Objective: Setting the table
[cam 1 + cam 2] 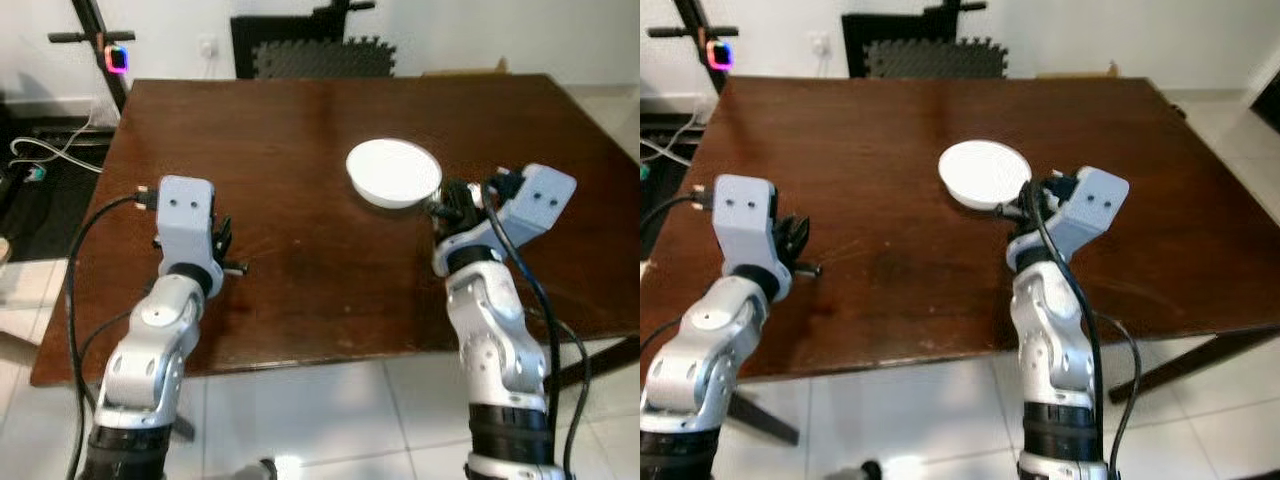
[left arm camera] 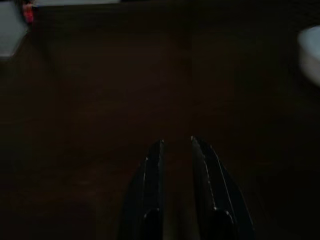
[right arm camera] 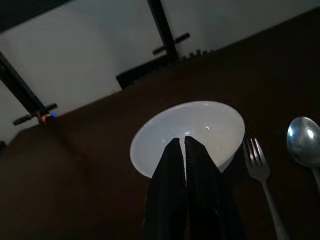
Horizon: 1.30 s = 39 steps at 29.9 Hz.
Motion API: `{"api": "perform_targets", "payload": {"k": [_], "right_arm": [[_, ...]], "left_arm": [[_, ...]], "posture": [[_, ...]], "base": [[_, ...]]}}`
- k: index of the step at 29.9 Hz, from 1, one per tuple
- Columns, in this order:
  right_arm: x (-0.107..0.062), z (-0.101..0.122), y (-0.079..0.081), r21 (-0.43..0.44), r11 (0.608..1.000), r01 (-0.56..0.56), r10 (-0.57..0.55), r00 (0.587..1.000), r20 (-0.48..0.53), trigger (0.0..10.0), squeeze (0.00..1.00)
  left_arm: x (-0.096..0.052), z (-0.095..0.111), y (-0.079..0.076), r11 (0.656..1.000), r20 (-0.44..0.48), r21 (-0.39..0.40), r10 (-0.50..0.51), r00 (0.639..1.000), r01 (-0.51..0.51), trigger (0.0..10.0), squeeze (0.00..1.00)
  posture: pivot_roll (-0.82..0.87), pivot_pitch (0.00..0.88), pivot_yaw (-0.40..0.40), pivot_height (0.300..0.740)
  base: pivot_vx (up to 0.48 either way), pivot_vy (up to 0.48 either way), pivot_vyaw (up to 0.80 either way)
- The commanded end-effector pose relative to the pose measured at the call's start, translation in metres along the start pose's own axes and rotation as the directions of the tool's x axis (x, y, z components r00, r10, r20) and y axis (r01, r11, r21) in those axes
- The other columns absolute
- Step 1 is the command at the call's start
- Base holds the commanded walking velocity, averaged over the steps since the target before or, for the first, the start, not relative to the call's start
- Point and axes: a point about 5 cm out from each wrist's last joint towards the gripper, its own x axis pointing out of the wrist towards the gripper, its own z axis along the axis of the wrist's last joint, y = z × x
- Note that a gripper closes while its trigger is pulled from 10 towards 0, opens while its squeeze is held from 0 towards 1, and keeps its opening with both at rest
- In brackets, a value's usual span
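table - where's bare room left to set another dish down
The table is bare from the bowl to the far edge, and between bowl and left gripper. Crowded by the right gripper: bowl, fork, spoon.

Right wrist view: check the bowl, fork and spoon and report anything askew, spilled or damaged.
Nothing stands out. The white bowl sits upright on the dark table and looks empty, with no spill or crack visible. The fork and spoon lie side by side next to it, roughly parallel. The right gripper sits at the bowl's rim.
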Motion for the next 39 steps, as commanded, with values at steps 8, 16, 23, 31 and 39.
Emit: {"api": "perform_targets", "payload": {"k": [8,16,23,31,39], "right_arm": [[0.001,-0.010,-0.012,-0.092,0.995,0.028,-0.036,0.996,-0.080,10.0,0.00],[0.021,-0.019,-0.011,-0.135,0.990,-0.044,0.011,0.972,-0.234,10.0,0.00],[0.049,-0.024,0.001,-0.117,0.988,-0.101,0.061,0.951,-0.302,10.0,0.00],[0.070,-0.031,0.003,-0.155,0.978,-0.136,0.070,0.925,-0.373,10.0,0.00],[0.088,-0.019,-0.014,-0.189,0.980,-0.065,-0.001,0.943,-0.331,10.0,0.00]], "left_arm": [[-0.002,-0.007,-0.002,1.000,-0.044,0.002,-0.022,0.999,0.022,10.0,0.00],[0.000,-0.002,0.020,0.996,-0.083,0.076,-0.045,0.995,0.052,10.0,0.00],[-0.003,-0.002,0.022,0.996,-0.091,0.080,-0.043,0.995,0.050,10.0,0.00],[-0.013,-0.006,0.023,0.995,-0.120,0.082,-0.041,0.992,0.052,10.0,0.00],[-0.024,-0.008,0.031,0.993,-0.153,0.107,-0.025,0.988,0.042,10.0,0.00]], "posture": [[0.09,0.131,0.053,0.740],[0.09,0.164,0.063,0.740],[0.10,0.206,0.062,0.740],[0.12,0.235,0.046,0.740],[0.17,0.273,0.060,0.740]], "base": [[0.000,0.000,0.00],[0.000,0.000,0.00],[0.000,0.000,0.00],[0.000,0.000,0.00],[0.000,0.000,0.00]]}}
